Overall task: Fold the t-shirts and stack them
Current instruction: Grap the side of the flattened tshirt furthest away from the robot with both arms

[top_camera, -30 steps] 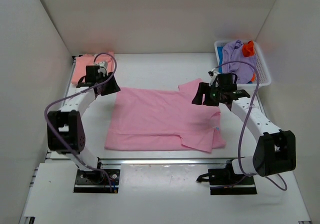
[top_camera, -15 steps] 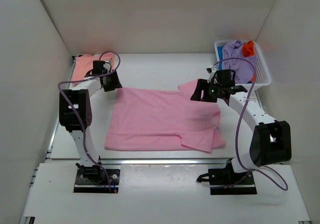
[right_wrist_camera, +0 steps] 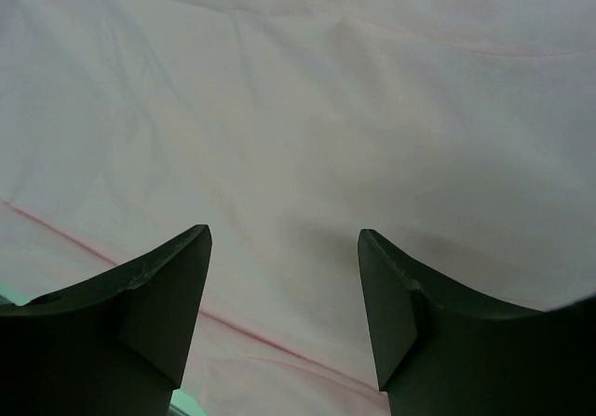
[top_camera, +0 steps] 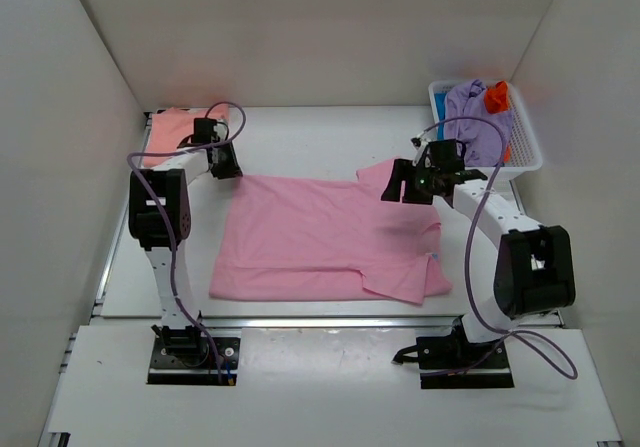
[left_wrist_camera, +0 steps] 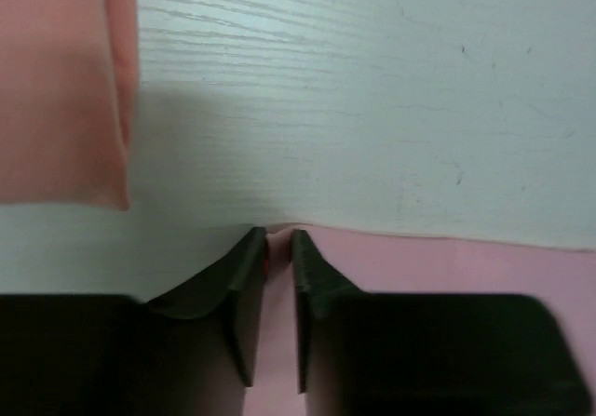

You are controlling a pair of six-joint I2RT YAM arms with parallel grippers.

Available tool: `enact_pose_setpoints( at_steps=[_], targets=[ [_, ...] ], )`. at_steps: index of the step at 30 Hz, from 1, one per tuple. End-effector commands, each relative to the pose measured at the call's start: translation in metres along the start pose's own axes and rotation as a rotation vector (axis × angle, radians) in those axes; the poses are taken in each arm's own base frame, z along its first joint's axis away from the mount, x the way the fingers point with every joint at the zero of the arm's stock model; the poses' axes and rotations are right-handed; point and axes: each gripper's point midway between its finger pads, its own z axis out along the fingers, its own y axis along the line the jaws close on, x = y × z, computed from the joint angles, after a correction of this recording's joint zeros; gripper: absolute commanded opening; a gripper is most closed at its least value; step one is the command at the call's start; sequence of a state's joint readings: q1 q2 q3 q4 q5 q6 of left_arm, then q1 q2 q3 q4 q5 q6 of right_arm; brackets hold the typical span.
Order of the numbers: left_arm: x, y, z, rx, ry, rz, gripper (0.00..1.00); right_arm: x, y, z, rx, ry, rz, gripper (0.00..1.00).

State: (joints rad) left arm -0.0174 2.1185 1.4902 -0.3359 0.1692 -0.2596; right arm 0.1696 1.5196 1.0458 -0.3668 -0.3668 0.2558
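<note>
- Salmon-peach shirt (top_camera: 168, 132): partly hidden behind the left arm (top_camera: 152, 207).
- Left gripper (left_wrist_camera: 277, 247): closing on the light pink shirt (left_wrist_camera: 447, 267) at its hem.
- Basket (top_camera: 530, 147): lavender shirt (top_camera: 468, 107) buries whatever lies beneath.

White tabletop (top_camera: 330, 142), faint wood grain. Plain white walls (top_camera: 300, 37) on three sides. White slatted basket (top_camera: 436, 95) beyond right tool (right_wrist_camera: 282, 237). Even diffuse light.

A robotics lab cell is indicated: a white table (top_camera: 320, 132) is enclosed by plain panels (top_camera: 60, 167); arm bases (top_camera: 190, 355) are bolted down.
</note>
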Motion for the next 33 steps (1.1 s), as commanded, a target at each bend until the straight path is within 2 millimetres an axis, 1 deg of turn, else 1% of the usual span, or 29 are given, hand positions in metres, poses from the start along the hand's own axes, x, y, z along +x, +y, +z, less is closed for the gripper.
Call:
enact_pose_setpoints(
  at_steps=[1,2,3,4,5,6,7,8,9,10,11,12,13,14,15,16,17,18,19,20,21,23,24,26,28,30,31,32,33],
  targets=[
    [-0.01,-0.017,-0.007,0.047,-0.011,0.028,0.24,-0.022,-0.017,0.014,0.047,-0.058,-0.027,0.62],
    [-0.012,-0.017,-0.009,0.051,-0.018,0.026,0.05,-0.025,-0.021,0.021,0.059,-0.062,-0.026,0.63],
    [-0.014,-0.013,-0.012,0.044,-0.023,0.02,0.0,-0.027,-0.031,0.027,0.091,-0.056,-0.011,0.63],
    [-0.01,-0.015,-0.012,0.048,-0.017,0.024,0.0,-0.037,-0.032,0.028,0.1,-0.083,-0.02,0.64],
    [-0.006,-0.014,-0.012,0.048,-0.012,0.024,0.0,-0.035,-0.037,0.035,0.112,-0.072,-0.011,0.63],
    [-0.008,-0.011,-0.018,0.047,-0.023,0.015,0.0,-0.042,-0.045,0.039,0.131,-0.084,0.003,0.63],
    [-0.003,-0.011,-0.02,0.051,-0.018,0.011,0.0,-0.052,-0.047,0.04,0.154,-0.111,0.006,0.63],
    [-0.003,-0.01,-0.024,0.055,-0.022,0.013,0.0,-0.059,-0.049,0.044,0.161,-0.12,0.011,0.63],
    [-0.008,-0.01,-0.028,0.059,-0.042,0.009,0.0,-0.061,-0.058,0.049,0.192,-0.122,0.02,0.63],
    [-0.001,-0.009,-0.027,0.06,-0.029,0.006,0.0,-0.068,-0.062,0.05,0.217,-0.134,0.025,0.63],
    [0.0,-0.009,-0.029,0.064,-0.025,0.0,0.0,-0.073,-0.063,0.054,0.229,-0.139,0.024,0.63],
    [0.0,-0.009,-0.031,0.063,-0.029,0.001,0.0,-0.07,-0.071,0.06,0.264,-0.129,0.022,0.63],
    [0.006,-0.009,-0.031,0.074,-0.012,0.001,0.0,-0.079,-0.071,0.058,0.285,-0.151,0.02,0.63],
    [0.01,-0.008,-0.029,0.074,0.0,-0.001,0.0,-0.081,-0.074,0.062,0.297,-0.15,0.014,0.63],
    [0.012,-0.008,-0.027,0.072,0.004,0.0,0.0,-0.078,-0.082,0.064,0.335,-0.138,0.022,0.63],
    [0.016,-0.009,-0.027,0.078,0.017,-0.003,0.0,-0.082,-0.083,0.065,0.352,-0.14,0.011,0.63],
    [0.018,-0.008,-0.026,0.082,0.028,-0.003,0.0,-0.082,-0.092,0.066,0.39,-0.125,0.011,0.63],
    [0.016,-0.008,-0.026,0.086,0.021,0.003,0.0,-0.08,-0.095,0.07,0.402,-0.114,0.007,0.63],
    [0.022,-0.008,-0.025,0.085,0.037,-0.008,0.0,-0.076,-0.1,0.074,0.42,-0.093,0.008,0.63],
    [0.019,-0.009,-0.026,0.09,0.03,0.001,0.0,-0.079,-0.102,0.072,0.436,-0.094,0.016,0.63],
    [0.02,-0.009,-0.026,0.09,0.033,-0.001,0.0,-0.075,-0.107,0.075,0.455,-0.075,0.012,0.64],
    [0.018,-0.013,-0.028,0.101,0.025,-0.005,0.0,-0.073,-0.114,0.078,0.478,-0.058,0.015,0.64],
    [0.017,-0.012,-0.028,0.105,0.02,-0.003,0.0,-0.074,-0.112,0.081,0.473,-0.058,0.013,0.65],
    [0.02,-0.015,-0.027,0.116,0.029,-0.009,0.0,-0.068,-0.122,0.084,0.487,-0.025,0.021,0.64],
    [0.022,-0.014,-0.029,0.113,0.029,-0.008,0.0,-0.064,-0.126,0.091,0.494,0.001,0.021,0.65],
    [0.019,-0.014,-0.028,0.111,0.02,-0.012,0.0,-0.064,-0.128,0.092,0.5,0.014,0.024,0.65],
    [0.022,-0.013,-0.028,0.111,0.026,-0.013,0.0,-0.058,-0.131,0.094,0.502,0.027,0.029,0.65],
    [0.02,-0.013,-0.027,0.11,0.024,-0.013,0.0,-0.063,-0.129,0.094,0.5,0.017,0.026,0.65],
    [0.021,-0.013,-0.027,0.109,0.027,-0.015,0.0,-0.062,-0.132,0.094,0.503,0.018,0.033,0.65]
  ],
)
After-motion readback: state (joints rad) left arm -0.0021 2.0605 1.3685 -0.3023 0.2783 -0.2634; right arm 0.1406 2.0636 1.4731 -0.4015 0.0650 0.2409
